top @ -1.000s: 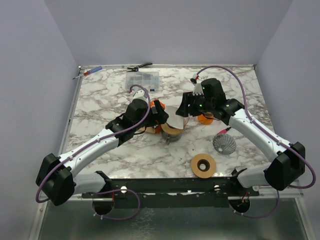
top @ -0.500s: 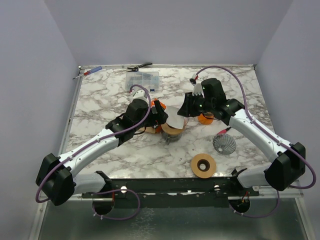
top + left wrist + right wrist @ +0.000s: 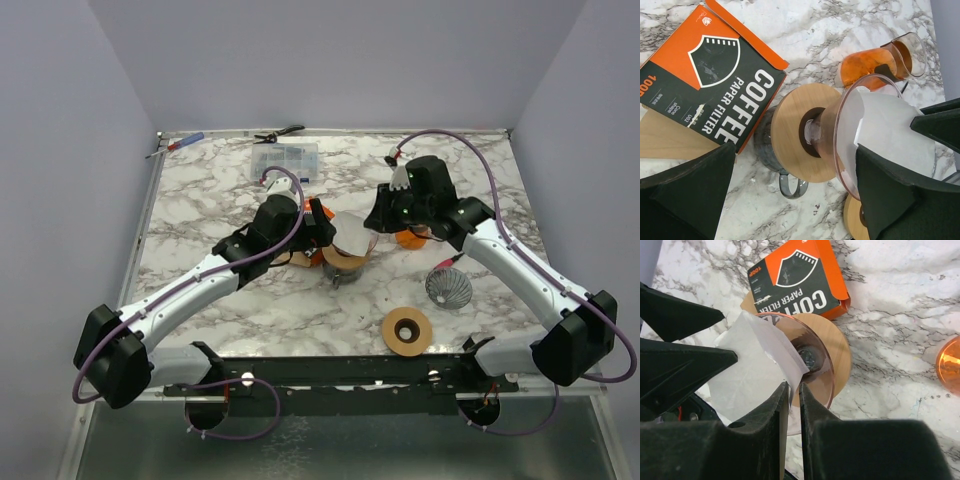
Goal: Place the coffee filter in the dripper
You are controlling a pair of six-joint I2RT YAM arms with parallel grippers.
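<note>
The white coffee filter (image 3: 890,130) sits partly inside the clear, wood-collared dripper (image 3: 827,132), overhanging its rim.

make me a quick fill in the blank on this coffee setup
The right gripper pinches the white paper ___.
The left gripper stands wide ___ around the dripper.
The dripper's collar is made of ___.
The filter box is black and ___.
Answers: filter, open, wood, orange.

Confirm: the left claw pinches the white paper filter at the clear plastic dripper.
No: it is the right claw that pinches the white paper filter at the clear plastic dripper. The right wrist view shows it.
</note>
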